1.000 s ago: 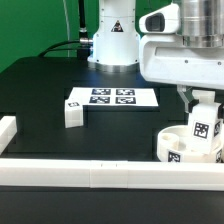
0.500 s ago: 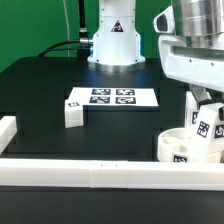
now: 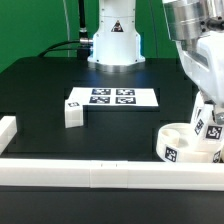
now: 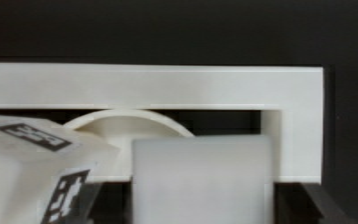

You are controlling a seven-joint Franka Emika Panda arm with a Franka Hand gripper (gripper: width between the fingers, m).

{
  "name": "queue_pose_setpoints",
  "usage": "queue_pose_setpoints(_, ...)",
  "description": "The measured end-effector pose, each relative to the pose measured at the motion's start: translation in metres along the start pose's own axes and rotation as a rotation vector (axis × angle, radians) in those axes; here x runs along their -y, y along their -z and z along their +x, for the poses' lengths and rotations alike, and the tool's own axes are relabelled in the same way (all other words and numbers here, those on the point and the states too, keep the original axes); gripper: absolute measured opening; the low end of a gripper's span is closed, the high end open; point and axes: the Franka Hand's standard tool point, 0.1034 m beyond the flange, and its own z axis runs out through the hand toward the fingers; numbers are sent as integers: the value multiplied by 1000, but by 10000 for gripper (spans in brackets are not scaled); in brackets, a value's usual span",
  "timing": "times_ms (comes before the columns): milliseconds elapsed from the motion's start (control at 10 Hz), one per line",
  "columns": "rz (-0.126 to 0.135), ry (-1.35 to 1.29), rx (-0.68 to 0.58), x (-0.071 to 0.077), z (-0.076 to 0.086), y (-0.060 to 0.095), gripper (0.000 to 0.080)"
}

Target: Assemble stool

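Note:
The round white stool seat [image 3: 183, 146] stands at the exterior view's right, against the front rail. My gripper [image 3: 207, 110] hangs tilted over the seat's right side and is shut on a tagged white leg block [image 3: 211, 127], whose lower end is at the seat's top. In the wrist view the leg block [image 4: 201, 165] fills the space between my gripper's [image 4: 201, 208] jaws, with the seat's curved rim [image 4: 131, 122] and another tagged leg block beside it. A third leg block [image 3: 73, 110] lies loose at the left.
The marker board [image 3: 112, 97] lies flat at the table's middle back. White border rails run along the front [image 3: 100, 176] and left [image 3: 8, 130]. The rail corner shows in the wrist view [image 4: 176, 85]. The arm's base [image 3: 112, 40] stands behind.
The arm has swung to the exterior view's right and tilted. The held leg block has shifted right and slightly down over the seat. The loose block has not moved.

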Motion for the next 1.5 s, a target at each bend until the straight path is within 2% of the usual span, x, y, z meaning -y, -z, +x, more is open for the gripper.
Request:
queue_pose_setpoints(300,0,-21,0,0,1,0,348)
queue_pose_setpoints(400,0,18,1,1,2,3,525)
queue_pose_setpoints(500,1,38,3,2,2,6,525)
queue_pose_setpoints(600,-1,63,6,2,0,10,627)
queue_pose_setpoints(900,20,111,12,9,-2,23,649)
queue_pose_setpoints(1200,23,136,19,9,-4,22,649)
queue_pose_setpoints(1300,-5,244,12,6,-4,23,649)
queue_pose_setpoints(1400,-54,427,4,5,-7,26,649)
queue_pose_setpoints(1500,-71,566,3,9,-9,30,649)
